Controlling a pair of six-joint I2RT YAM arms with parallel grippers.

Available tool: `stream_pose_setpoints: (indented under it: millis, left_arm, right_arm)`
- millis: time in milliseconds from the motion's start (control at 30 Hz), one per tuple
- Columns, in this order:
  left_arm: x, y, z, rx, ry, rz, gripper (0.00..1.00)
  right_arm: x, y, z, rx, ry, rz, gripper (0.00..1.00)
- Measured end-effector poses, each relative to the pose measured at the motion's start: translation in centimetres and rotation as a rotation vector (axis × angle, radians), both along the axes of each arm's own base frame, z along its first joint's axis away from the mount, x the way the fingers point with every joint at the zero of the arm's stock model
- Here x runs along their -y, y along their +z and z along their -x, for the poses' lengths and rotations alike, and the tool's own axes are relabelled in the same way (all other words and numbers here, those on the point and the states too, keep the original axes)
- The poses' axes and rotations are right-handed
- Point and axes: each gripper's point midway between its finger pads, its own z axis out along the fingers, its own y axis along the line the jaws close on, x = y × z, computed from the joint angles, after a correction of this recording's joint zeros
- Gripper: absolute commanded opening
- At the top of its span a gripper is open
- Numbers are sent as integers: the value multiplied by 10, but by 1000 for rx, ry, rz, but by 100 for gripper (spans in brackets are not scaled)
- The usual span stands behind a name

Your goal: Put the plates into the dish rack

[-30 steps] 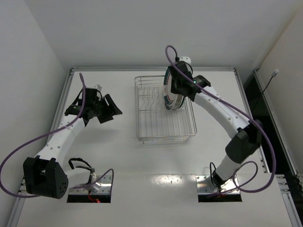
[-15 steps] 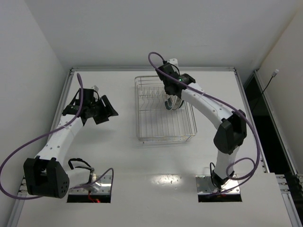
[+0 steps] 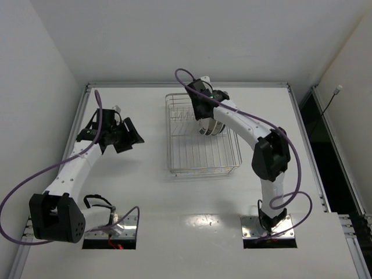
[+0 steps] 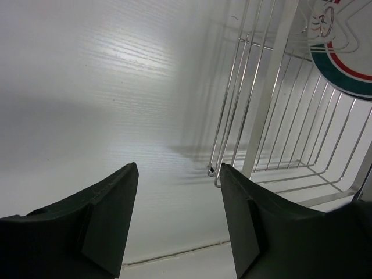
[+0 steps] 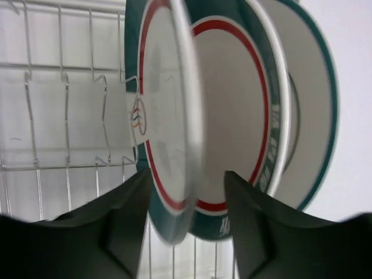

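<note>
Looking down from the top camera, I have the right arm stretched over the far half of the dish rack, which sits on the white table a little right of centre. The plates show as a tight bunch on edge under that arm, in the rack's far half and right of its middle. On my right wrist feed the right gripper has its two fingers spread, one on each side of the front plate. That plate's thin edge runs up between them, and I see open space between it and the finger at the right of that view, so I read the jaws as apart and not pinching it. The front plate is white with a red ring, a green rim and a small motif at its centre. Close behind it stands a second plate with the same red and green rings, and past that another white one with a green edge whose face I can't make out. All stand roughly upright, with the divider prongs off to their left in that view. My left gripper hangs over the table left of the rack, well apart from the plates, fingers spread with only tabletop showing between them. Its camera catches the rack's wire wall and a slice of a ringed plate inside.
</note>
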Motion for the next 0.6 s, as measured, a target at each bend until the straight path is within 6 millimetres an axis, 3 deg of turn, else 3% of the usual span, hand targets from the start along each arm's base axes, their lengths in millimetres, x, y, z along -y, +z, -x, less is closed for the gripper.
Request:
stream_pose_setpoints:
  millis: [100,167,200,267,333,400,467,533,600]
  left_arm:
    - [-1,-3,-1,-10,3,-5,55]
    - [-1,-7,-2,-24,5,-9,55]
    - [-1,-9,-3,-33,6,-11,55]
    - [-2,-12,-5,-43,9,-17,55]
    - [-4,-14,-8,-46,17,-28,55]
    - [-7,-14,-9,-45,27,-42,55]
    - [-10,-15,-11,-41,35,-54,55]
    - [-12,-15,-15,-45,40,-70,55]
    - [-14,-17,-24,-51,42,-88,55]
  right_arm:
    - [2,19,6,32,2,-39,66]
    - [2,44,13,71,6,-76,73]
    - [6,59,17,91,2,-91,76]
    - [15,93,28,145,-6,-134,92]
    - [25,131,45,204,-2,-182,100]
    - [40,171,68,269,-2,-244,100]
    - [52,196,92,307,7,-295,100]
    - [65,207,120,331,23,-342,100]
    - [78,200,150,318,48,-369,100]
